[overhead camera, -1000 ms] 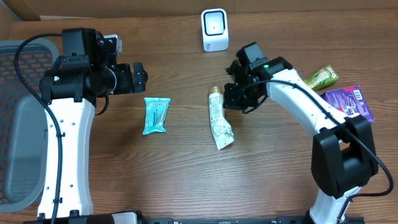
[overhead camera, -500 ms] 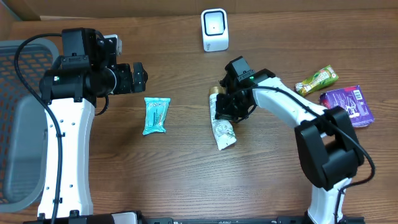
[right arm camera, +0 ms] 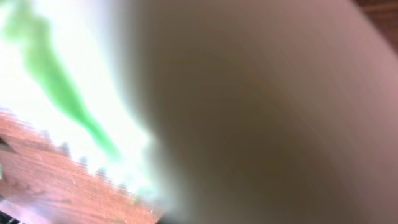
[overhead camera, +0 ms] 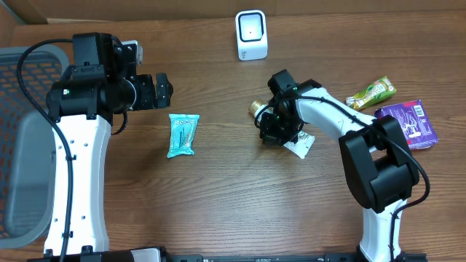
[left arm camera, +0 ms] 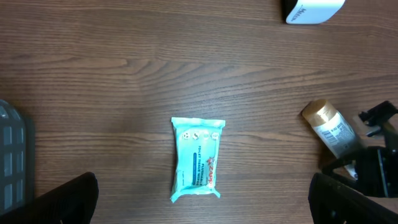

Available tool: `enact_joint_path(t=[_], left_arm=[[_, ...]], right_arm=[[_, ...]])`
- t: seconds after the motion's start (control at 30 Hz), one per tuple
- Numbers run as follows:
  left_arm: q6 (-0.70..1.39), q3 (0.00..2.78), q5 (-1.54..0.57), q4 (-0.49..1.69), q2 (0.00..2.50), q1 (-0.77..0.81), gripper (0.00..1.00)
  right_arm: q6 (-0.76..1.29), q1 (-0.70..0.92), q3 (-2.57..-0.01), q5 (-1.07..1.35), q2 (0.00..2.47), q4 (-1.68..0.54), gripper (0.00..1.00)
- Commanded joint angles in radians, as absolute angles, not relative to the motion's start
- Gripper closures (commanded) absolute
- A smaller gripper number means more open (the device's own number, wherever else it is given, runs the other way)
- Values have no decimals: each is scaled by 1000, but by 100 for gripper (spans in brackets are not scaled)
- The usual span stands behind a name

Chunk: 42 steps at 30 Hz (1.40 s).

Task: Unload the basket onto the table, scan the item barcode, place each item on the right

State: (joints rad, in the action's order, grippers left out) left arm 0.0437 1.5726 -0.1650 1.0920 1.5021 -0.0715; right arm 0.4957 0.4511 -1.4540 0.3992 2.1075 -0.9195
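Tube (overhead camera: 299,145), white with a gold cap, lies on the robot's side of the scanner (overhead camera: 251,34), slightly right of it and well apart. Right jaws are shut on nothing and press against the tube's middle, and the arm hides that part from above. Right wrist view is just a white-green blur. Left jaws are released and hover left of the scanner over a teal pack (overhead camera: 182,135). 2 more items sit right of the scanner: a green pouch (overhead camera: 371,92) and a purple packet (overhead camera: 408,122). A grey basket (overhead camera: 22,145) is far left, at the edge of the tabletop (overhead camera: 218,204).
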Motion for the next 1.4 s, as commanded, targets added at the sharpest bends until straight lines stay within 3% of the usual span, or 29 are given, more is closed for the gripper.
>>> enact_joint_path(t=[0.0,0.1,0.13,0.17,0.23,0.27,0.3,0.77,1.17,1.37], left_arm=[[19,1591,-173,1093,1505,-65,1],[19,1591,-173,1093,1505,-65,0],[19,1591,-173,1093,1505,-65,1],[19,1591,-173,1093,1505,-65,0],[19,1591,-173,1093,1505,-65,0],[19,1591,-173,1093,1505,-65,1],[19,1591,-173,1093,1505,-65,1],[19,1591,-173,1093,1505,-65,0],[19,1591,-173,1093,1505,-65,0],[19,1591,-173,1093,1505,-65,0]], right_arm=[[377,447,-1556,390,1994,-963,96],[254,435,-1604,377,1933,-1028,93],[211,423,-1619,357,1911,-1058,84],[162,412,-1627,344,1896,-1080,71],[39,381,-1630,320,1871,-1118,31],[-13,365,-1630,305,1869,-1131,6],[-51,352,-1629,290,1870,-1139,0],[-400,294,-1386,290,1879,-1042,4],[-402,292,-1232,284,1880,-801,8],[-402,291,-1212,270,1880,-789,18]])
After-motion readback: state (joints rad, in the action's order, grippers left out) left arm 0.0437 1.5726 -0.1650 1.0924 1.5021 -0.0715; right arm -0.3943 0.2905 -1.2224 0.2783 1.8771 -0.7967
